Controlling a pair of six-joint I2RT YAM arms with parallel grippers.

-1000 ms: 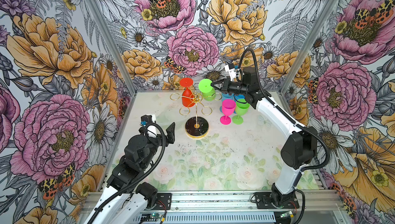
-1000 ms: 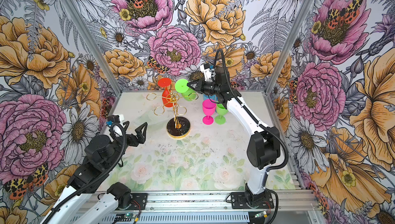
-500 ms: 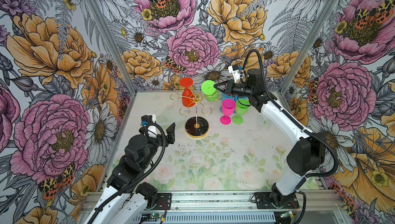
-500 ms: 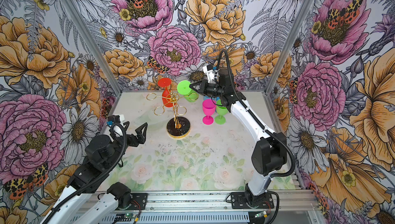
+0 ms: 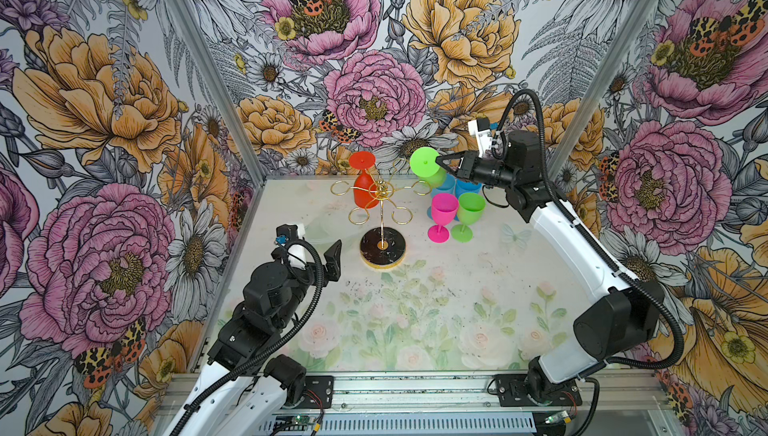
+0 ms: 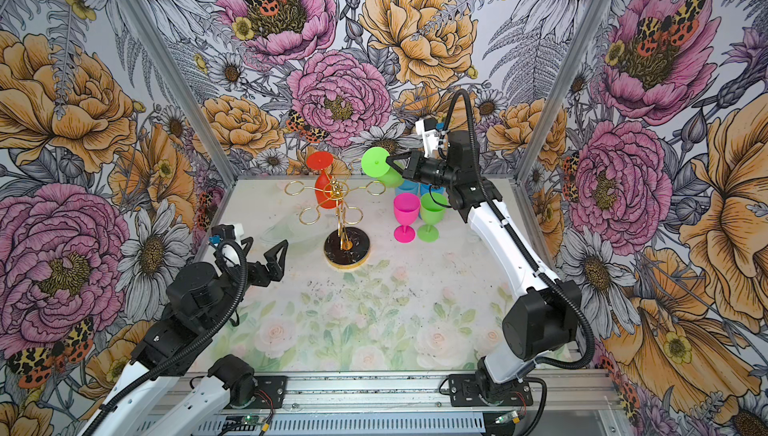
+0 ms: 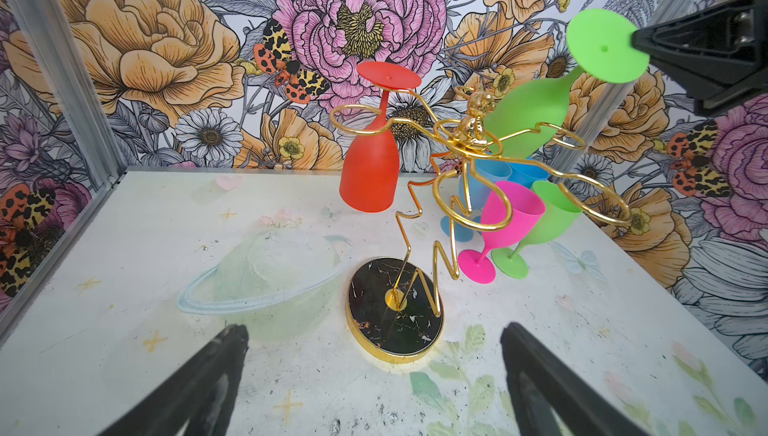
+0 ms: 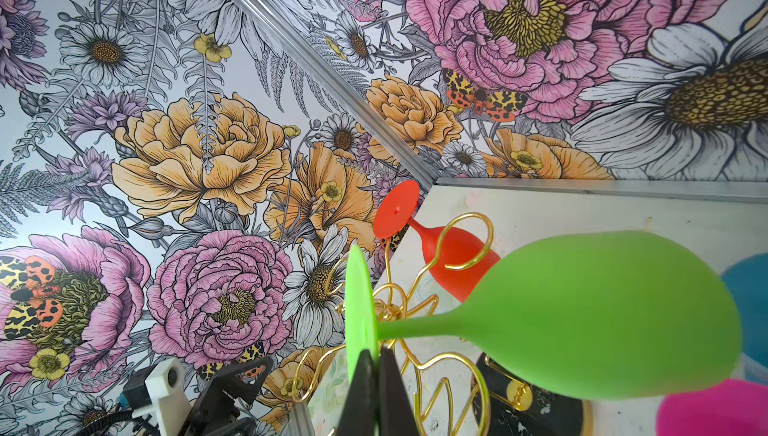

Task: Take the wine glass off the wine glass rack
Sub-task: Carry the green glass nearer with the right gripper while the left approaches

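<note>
Floral-walled enclosure, pale worktop (image 5: 457,288): the green wine glass (image 5: 428,166), inverted and tilted, is pinched by its foot in the clenched right jaws and has been drawn sideways from the wine glass rack (image 5: 381,195), so removal is judged nearly complete. Left jaws are held released; whether the stem clears its loop cannot be made out.
</note>
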